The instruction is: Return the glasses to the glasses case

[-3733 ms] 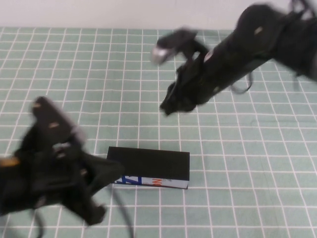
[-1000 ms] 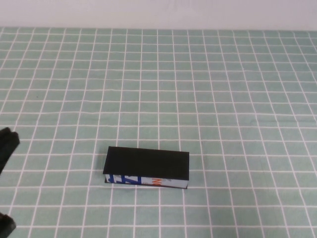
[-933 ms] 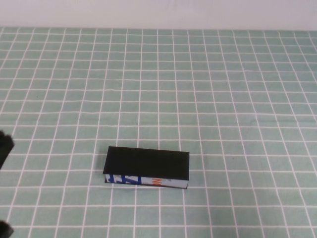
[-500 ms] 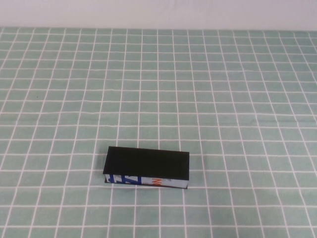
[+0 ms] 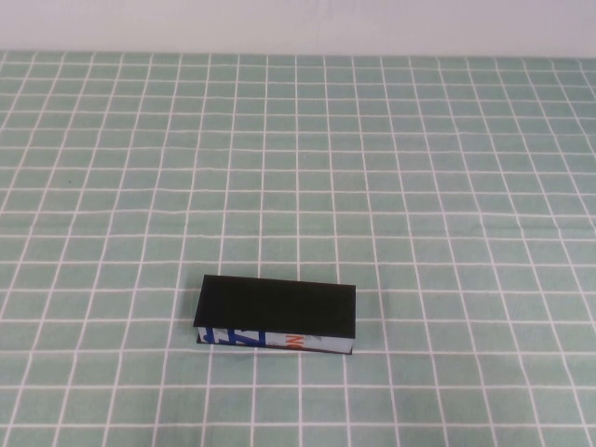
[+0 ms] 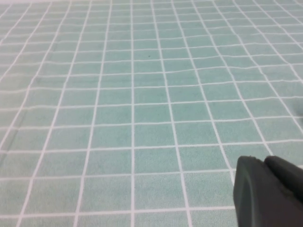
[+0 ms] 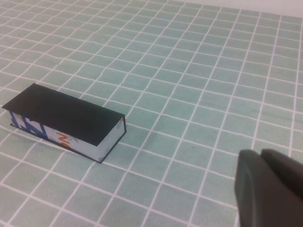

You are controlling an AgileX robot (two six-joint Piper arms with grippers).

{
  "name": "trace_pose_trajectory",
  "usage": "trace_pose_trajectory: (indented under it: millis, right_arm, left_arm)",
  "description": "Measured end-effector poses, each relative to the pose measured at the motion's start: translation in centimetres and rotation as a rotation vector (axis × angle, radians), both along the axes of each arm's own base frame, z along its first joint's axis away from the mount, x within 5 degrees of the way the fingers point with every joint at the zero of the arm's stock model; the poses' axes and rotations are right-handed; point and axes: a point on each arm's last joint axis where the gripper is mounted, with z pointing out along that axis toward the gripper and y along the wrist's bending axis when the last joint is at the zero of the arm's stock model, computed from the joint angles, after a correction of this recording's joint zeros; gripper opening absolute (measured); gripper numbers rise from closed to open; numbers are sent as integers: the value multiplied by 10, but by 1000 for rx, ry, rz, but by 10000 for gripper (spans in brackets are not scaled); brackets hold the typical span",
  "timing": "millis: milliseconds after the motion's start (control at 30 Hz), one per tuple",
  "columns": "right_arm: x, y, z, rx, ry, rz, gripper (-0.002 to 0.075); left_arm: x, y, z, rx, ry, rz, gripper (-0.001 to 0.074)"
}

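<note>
The glasses case [image 5: 277,314] lies on the green checked cloth near the front middle, its black lid up and its white printed side facing front. It also shows in the right wrist view [image 7: 66,121]. No glasses show in any view. Neither arm shows in the high view. My left gripper [image 6: 265,163] is shut and empty, held low over bare cloth. My right gripper [image 7: 260,156] is shut and empty, held off to the right of the case and apart from it.
The green cloth with its white grid [image 5: 419,168] covers the whole table up to a pale wall at the back.
Both arms, which were over the table near the case, have pulled back out of the high view; the left one left last at the lower left edge. The case has not moved.
</note>
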Motion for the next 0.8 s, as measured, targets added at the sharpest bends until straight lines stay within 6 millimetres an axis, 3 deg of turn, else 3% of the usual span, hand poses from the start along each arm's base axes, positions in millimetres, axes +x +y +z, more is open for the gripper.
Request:
trace_pose_trajectory:
  millis: [800]
  right_arm:
    - [0, 0, 0, 0, 0, 0, -11]
  left_arm:
    - [0, 1, 0, -33, 5, 25, -2]
